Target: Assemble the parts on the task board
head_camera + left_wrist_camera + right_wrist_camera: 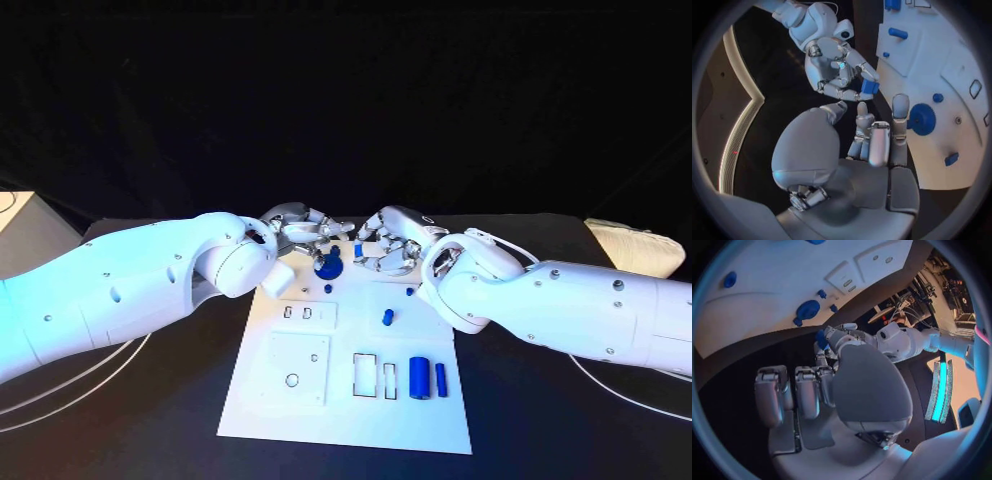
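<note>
The white task board [346, 420] lies lengthwise in the middle of the table. Both hands meet over its far end. My right hand [392, 240] pinches a small blue block [869, 87] between thumb and fingertips, held above the board's far end; the block also shows in the right wrist view [821, 338]. My left hand [296, 228] faces it with fingers [879, 137] stretched out and apart, holding nothing. A blue gear [327, 267] sits on the board [942, 150] just beside those left fingers.
On the board lie a blue peg [387, 317], two blue cylinders [418, 377] near the front right, and rectangular recesses [375, 376]. White cables [58, 390] run over the table at the left. A pale object [635, 245] sits at the far right corner.
</note>
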